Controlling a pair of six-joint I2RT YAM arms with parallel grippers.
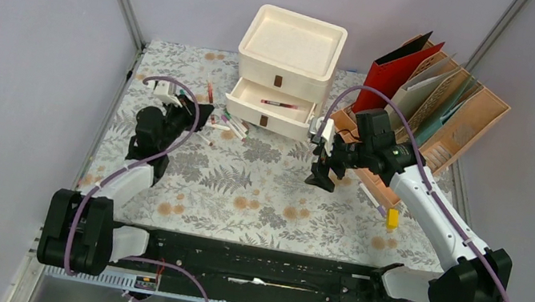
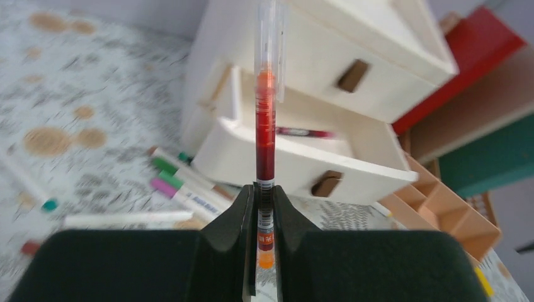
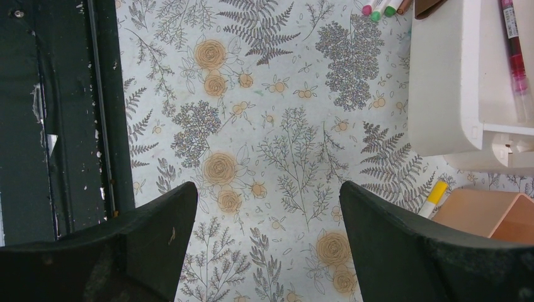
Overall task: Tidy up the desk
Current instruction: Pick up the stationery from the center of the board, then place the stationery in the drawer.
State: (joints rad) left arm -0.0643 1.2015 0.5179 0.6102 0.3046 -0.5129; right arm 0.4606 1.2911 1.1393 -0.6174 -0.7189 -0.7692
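Over on the left side of the table point(image 1: 242, 188), what is that left gripper point(image 2: 264, 195) doing?

— It is pinching a red pen point(image 2: 265, 126). Its two fingers are pressed tight on the bottom end, so the pen sticks straight out in front.

Why hold it like that?

— I think so it can point at the open drawer point(image 2: 296, 167) and slide in. The pen is up in the air, near the drawer.

And the ones lying on the table?

— A bunch of loose pens point(image 1: 227, 122) lie just beside the drawer. Some have green or pink caps. I guess they are waiting for their turn.

What is inside the drawer?

— One second red pen point(image 1: 278, 103), lying flat across it. The drawer is pulled out of a white box point(image 1: 291, 49). The tray on top of the box looks empty to me.

And next to that, on the right?

— The right gripper point(image 3: 267, 207) hangs over the flowery cloth with its fingers spread wide. It holds nothing. I think it is just keeping out of the way.

And the tall thing at the far right?

— That is a rack point(image 1: 467, 122) with slots. A red folder point(image 1: 394, 74) and some pale and greenish ones stand in it. A yellow marker point(image 1: 392, 218) lies on the table just in front of it.
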